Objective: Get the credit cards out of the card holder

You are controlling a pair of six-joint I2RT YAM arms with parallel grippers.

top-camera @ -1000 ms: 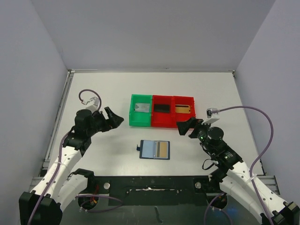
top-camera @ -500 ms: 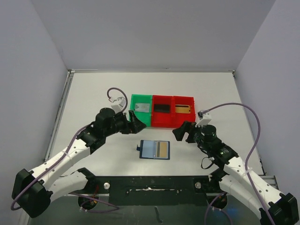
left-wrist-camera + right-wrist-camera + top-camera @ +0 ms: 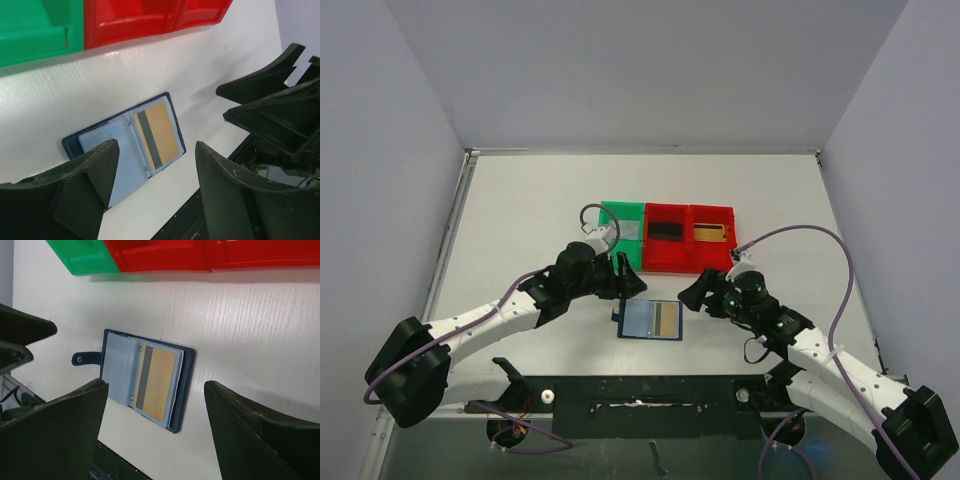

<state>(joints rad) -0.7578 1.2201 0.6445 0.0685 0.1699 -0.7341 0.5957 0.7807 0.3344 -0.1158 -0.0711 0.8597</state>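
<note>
The card holder (image 3: pixel 642 320) lies open and flat on the white table near its front edge, closure tab pointing left. Its right clear pocket holds a gold-orange credit card (image 3: pixel 667 320) with a dark stripe. The left wrist view shows the holder (image 3: pixel 105 150) and the card (image 3: pixel 159 132) just beyond my left gripper (image 3: pixel 156 150). My left gripper (image 3: pixel 625 283) hovers open just up-left of the holder, nothing between its fingers. My right gripper (image 3: pixel 694 295) is open and empty just right of it. The right wrist view looks down on the holder (image 3: pixel 186 377) and card (image 3: pixel 159 385) between the right gripper (image 3: pixel 156 390) fingers.
Behind the holder stand a green tray (image 3: pixel 616 258) and two red trays (image 3: pixel 665 258) (image 3: pixel 712 212) in a row. A black card (image 3: pixel 666 230) lies in the middle tray and a gold one (image 3: pixel 710 234) in the right tray. My left wrist overlaps the green tray.
Both arms have swung inward and down, from the table's sides to either side of the open holder. Both sets of jaws have narrowed a little but stay open.
</note>
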